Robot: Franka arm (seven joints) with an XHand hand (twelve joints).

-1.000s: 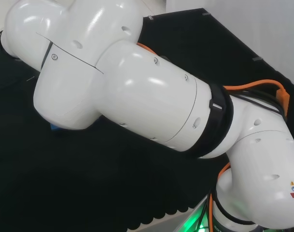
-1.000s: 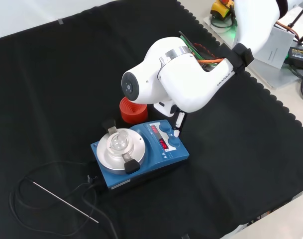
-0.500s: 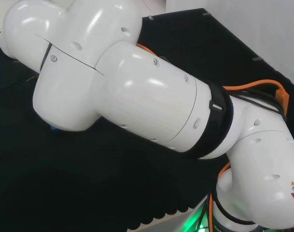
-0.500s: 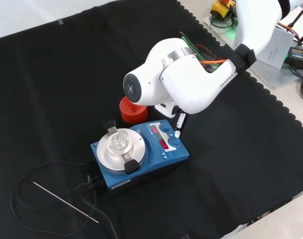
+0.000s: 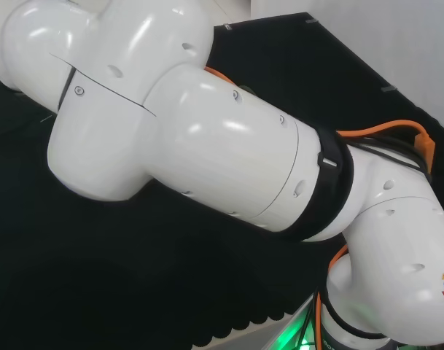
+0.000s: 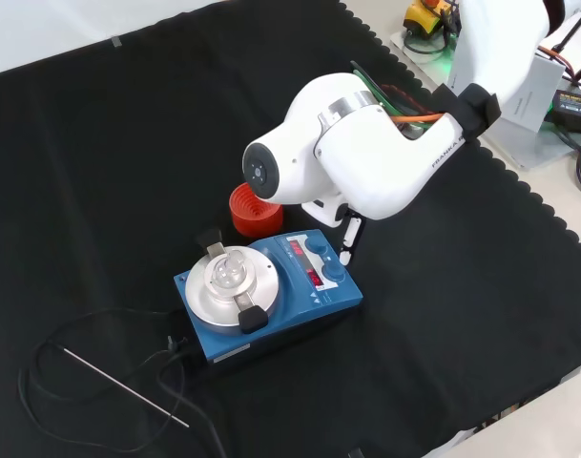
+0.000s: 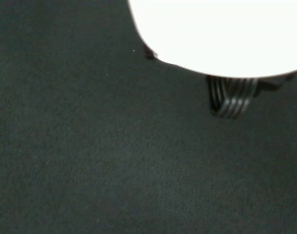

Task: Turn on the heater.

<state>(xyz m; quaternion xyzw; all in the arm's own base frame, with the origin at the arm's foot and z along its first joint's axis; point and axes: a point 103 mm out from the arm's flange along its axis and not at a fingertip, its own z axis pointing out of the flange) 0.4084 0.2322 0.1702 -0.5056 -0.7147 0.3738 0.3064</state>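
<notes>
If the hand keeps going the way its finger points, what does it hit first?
Probably the heater, at the knobs on its right end in the front view. The finger hangs just above them, though depth is unclear.

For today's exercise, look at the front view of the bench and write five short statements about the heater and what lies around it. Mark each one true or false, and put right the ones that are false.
1. The heater has a blue body with a round silver plate on top. True.
2. A clear glass piece sits on the silver plate. True.
3. The red ribbed stand sits on top of the heater. False: it stands on the black cloth behind the heater, partly under the arm's white link.
4. The heater's display is dark. False: red digits glow on its panel.
5. A thin metal probe with a black cable lies on the cloth to the heater's left in the front view. True.
</notes>
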